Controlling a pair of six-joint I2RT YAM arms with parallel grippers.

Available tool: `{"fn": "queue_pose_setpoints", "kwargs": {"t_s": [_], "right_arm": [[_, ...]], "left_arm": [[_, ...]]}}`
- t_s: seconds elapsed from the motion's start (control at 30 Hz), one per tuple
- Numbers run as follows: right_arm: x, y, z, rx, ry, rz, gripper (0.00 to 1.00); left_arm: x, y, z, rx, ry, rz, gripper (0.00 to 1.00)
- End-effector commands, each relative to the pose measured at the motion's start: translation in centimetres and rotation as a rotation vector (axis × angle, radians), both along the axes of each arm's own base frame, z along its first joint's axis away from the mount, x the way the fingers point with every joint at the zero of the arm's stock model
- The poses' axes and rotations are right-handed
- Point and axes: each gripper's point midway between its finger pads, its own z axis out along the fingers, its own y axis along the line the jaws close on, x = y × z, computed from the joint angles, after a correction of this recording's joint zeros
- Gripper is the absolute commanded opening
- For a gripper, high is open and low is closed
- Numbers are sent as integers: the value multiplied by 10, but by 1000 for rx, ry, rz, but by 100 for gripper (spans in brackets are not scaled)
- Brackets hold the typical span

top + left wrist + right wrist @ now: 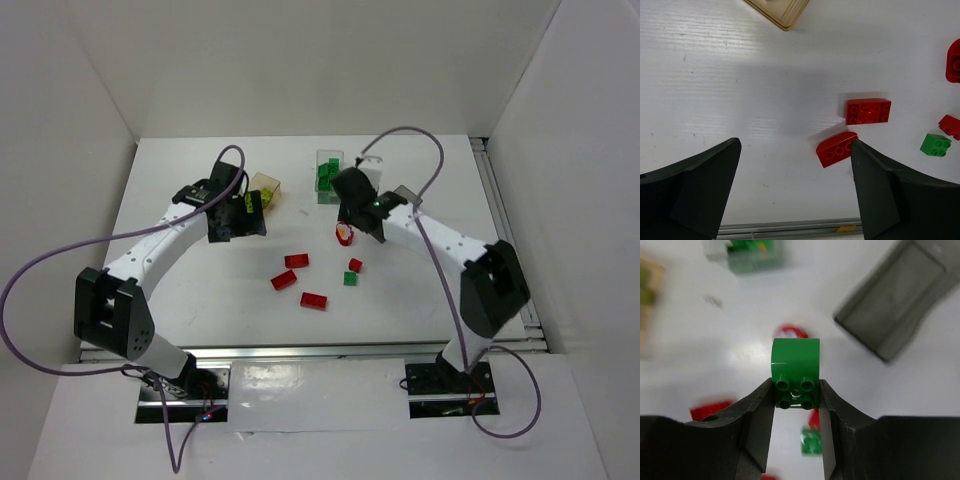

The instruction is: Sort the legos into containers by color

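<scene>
Pinching a dark green brick (795,371), the right gripper (796,392) has its two fingers shut on the brick's flat sides, down by the bumps. The brick hangs above the white table (200,290), over a red piece (783,331). It is near the clear box (329,172) with green bricks in it and the grey box (895,305).

It looks light, hard and shiny, so I think it could slip. The flat sides look like the best place to hold it. Its four bumps face the wrist camera. Its round end points away from the fingers, and its long way runs straight out from them.

The left gripper (795,144) is wide open and holds nothing, above a bare part of the table.
</scene>
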Motion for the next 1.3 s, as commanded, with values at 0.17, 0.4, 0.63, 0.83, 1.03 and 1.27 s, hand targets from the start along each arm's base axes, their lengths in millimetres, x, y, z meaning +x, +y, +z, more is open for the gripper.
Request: {"fn": "queue_pose_setpoints", "kwargs": {"t_s": [0.17,0.4,0.63,0.83,1.03,1.27], "right_arm": [[159,45,51,-7,-248,98,33],[231,65,-2,9,-222,122,59],[208,30,58,-15,-294,39,71],[116,-80,57,-37,-229,-183,73],[11,-186,-25,-3,22,-522,83],[-21,-236,-91,139,209,-687,83]], "left_arm": [[2,6,3,37,-22,-15,100],[-3,11,-1,59,1,4,100],[-6,20,-2,89,-10,44,100],[-4,24,10,92,-43,76,100],[-3,19,11,81,-49,63,100],[1,16,9,78,-46,48,99]]}}
